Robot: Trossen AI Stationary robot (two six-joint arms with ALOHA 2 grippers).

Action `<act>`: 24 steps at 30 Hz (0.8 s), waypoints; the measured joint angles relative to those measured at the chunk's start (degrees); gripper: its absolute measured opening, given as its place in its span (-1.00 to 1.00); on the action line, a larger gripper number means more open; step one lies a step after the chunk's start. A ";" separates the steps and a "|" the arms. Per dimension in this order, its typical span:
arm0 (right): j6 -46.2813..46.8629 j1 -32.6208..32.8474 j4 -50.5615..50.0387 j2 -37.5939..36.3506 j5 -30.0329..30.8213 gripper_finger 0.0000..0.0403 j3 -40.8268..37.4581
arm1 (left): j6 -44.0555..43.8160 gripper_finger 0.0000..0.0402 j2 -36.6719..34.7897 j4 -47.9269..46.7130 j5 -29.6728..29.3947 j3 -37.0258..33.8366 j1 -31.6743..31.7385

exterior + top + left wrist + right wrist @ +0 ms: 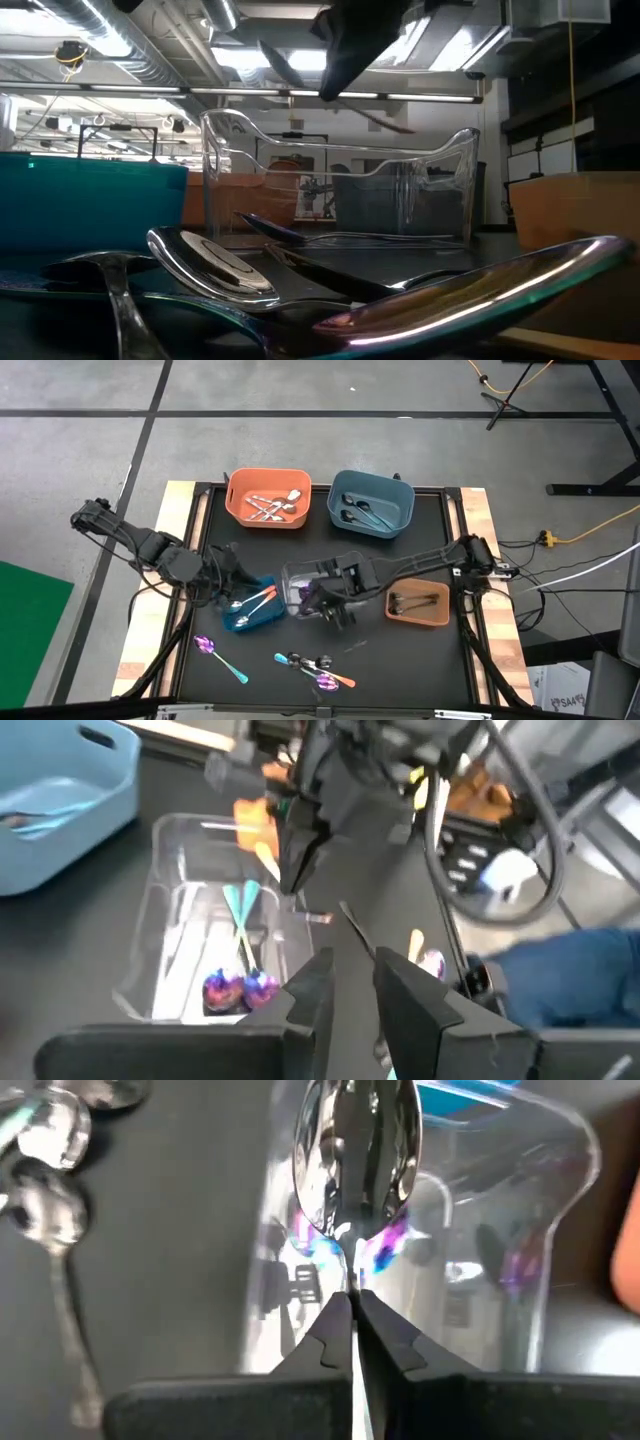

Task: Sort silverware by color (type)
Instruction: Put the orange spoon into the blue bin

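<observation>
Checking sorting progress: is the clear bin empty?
No. The clear bin holds two iridescent teal-handled spoons, seen in the left wrist view.

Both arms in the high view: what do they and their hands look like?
Both arms are dark, jointed and slender, with black cables trailing from their bases. The left hand has two chunky, angular black fingers with flat inner faces. The right hand has matching black fingers tapering to thin tips with small stepped notches.
</observation>
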 joint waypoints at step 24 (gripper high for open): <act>-48.63 4.62 15.98 0.00 12.88 -1.00 -0.02 | -20.82 -0.39 5.20 4.00 1.24 0.00 9.22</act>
